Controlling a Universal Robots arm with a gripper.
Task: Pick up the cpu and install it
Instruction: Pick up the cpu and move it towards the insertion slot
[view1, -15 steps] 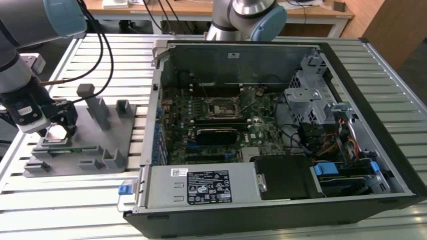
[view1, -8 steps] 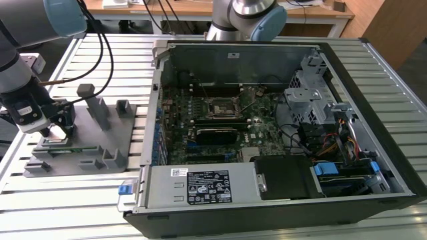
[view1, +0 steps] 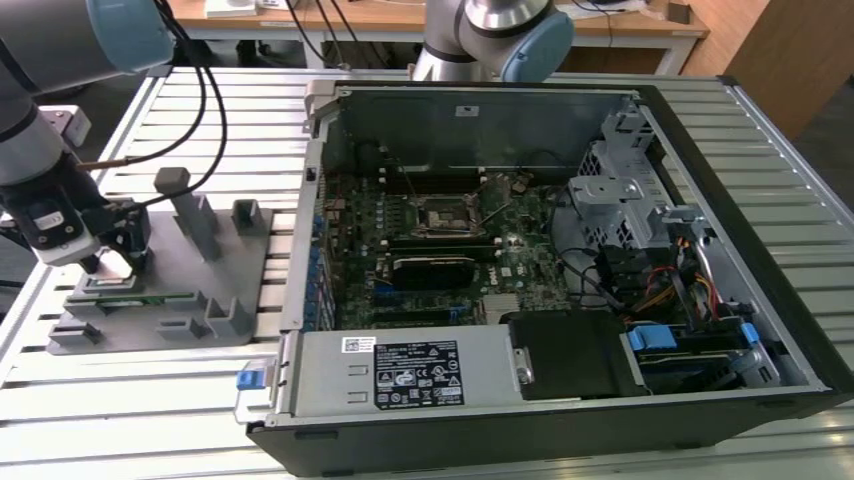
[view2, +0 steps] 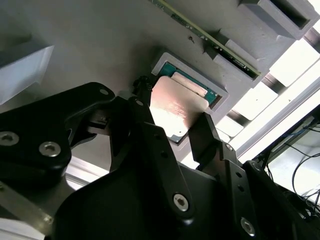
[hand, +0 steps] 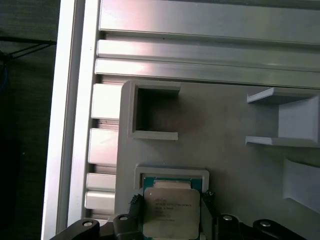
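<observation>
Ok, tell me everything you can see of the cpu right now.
The cpu is a small flat square chip: a shiny silver metal lid with faint print on a green board that shows as a thin border at one edge. It lies lid up in a raised square pocket of the grey holder plate, outside the computer case. The claw straddles it, a black finger against each of two opposite sides. I cannot tell whether it rests on the pocket floor.

Fingers (view2: 150, 131) of the gripper (view2: 173, 115) cover two edges of the cpu (view2: 172, 104) in the second wrist view. In the first wrist view the picture's edge cuts off its side nearest the gripper.
</observation>
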